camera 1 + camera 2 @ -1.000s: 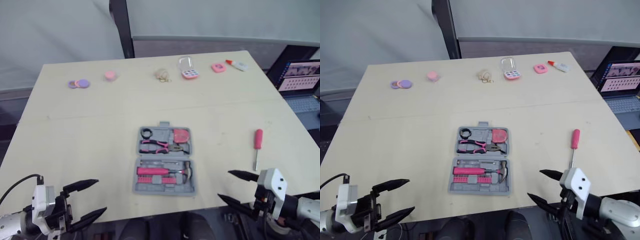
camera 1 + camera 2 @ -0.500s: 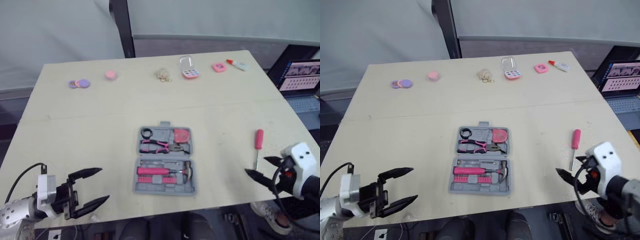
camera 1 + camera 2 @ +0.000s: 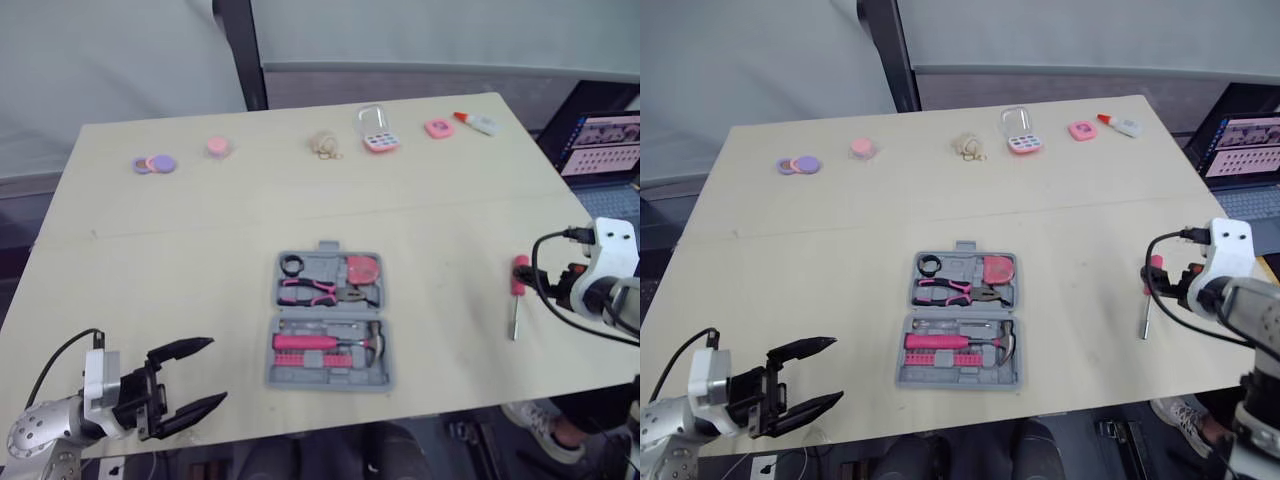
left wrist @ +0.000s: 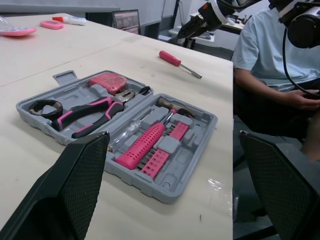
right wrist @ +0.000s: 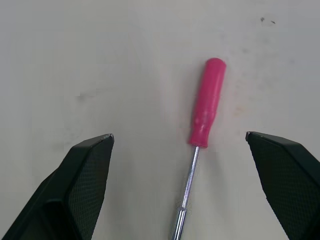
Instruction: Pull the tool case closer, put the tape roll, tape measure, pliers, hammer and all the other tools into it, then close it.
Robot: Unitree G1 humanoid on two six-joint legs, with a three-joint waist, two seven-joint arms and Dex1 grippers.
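Hovering at the near edge of the table (image 3: 190, 250), the left gripper (image 3: 216, 370) has its two black fingers spread wide and holds nothing. It is well to the left of the tool case (image 3: 330, 383).

The case lies open and flat in the middle of the table, close to the near edge, so the pulling step looks done. Its far half holds the tape roll (image 3: 293, 266), the pliers (image 3: 318, 291) and the pink tape measure (image 3: 363, 270). The near half holds the hammer (image 3: 372, 340) and a pink bit holder (image 3: 305, 342).

One tool is left outside: a pink-handled screwdriver (image 3: 517, 276) lies on the bare table well to the right of the case. The right gripper (image 5: 179, 135) hangs over it with fingers wide apart and the handle between them, not touching. By this pose, picking it up is probably the step in hand. Placing it in the case and shutting the lid then remain.

Along the far edge sits a row of small items, among them a clear box (image 3: 377, 131) and a glue bottle (image 3: 478, 123).
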